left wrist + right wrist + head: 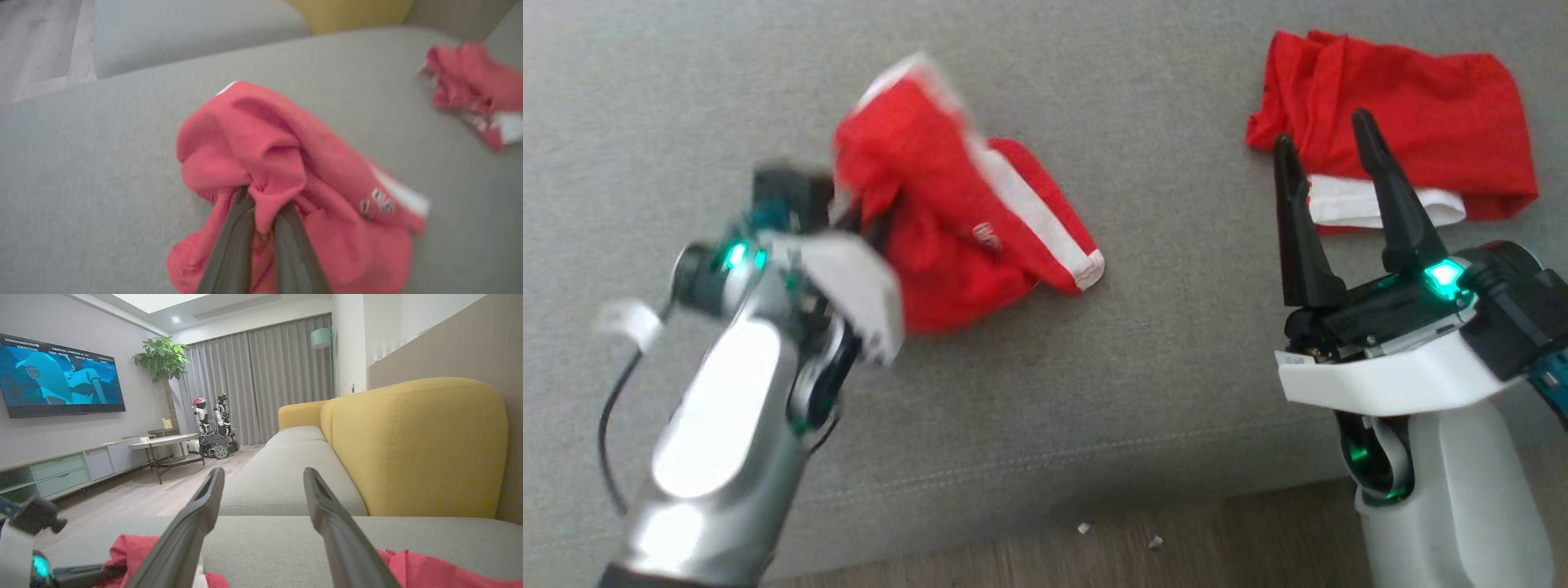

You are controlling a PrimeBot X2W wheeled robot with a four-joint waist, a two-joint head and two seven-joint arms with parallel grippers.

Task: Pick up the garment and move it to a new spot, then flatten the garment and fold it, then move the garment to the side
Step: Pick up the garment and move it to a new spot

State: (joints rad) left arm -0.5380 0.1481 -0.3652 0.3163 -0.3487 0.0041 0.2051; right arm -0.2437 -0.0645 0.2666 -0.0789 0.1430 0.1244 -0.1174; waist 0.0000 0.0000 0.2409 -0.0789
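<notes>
You've the left gripper pinching the garment's bunched end; its banded end trails toward the seat cushion's middle, nearer your spread-fingered right gripper.

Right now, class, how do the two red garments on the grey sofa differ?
The left garment is pinched in the shut left tool; the right garment lies free, no tool gripping it. The left garment is bunched into a lump; the right garment lies flatter. Both are red with a white band, on the sofa.
</notes>
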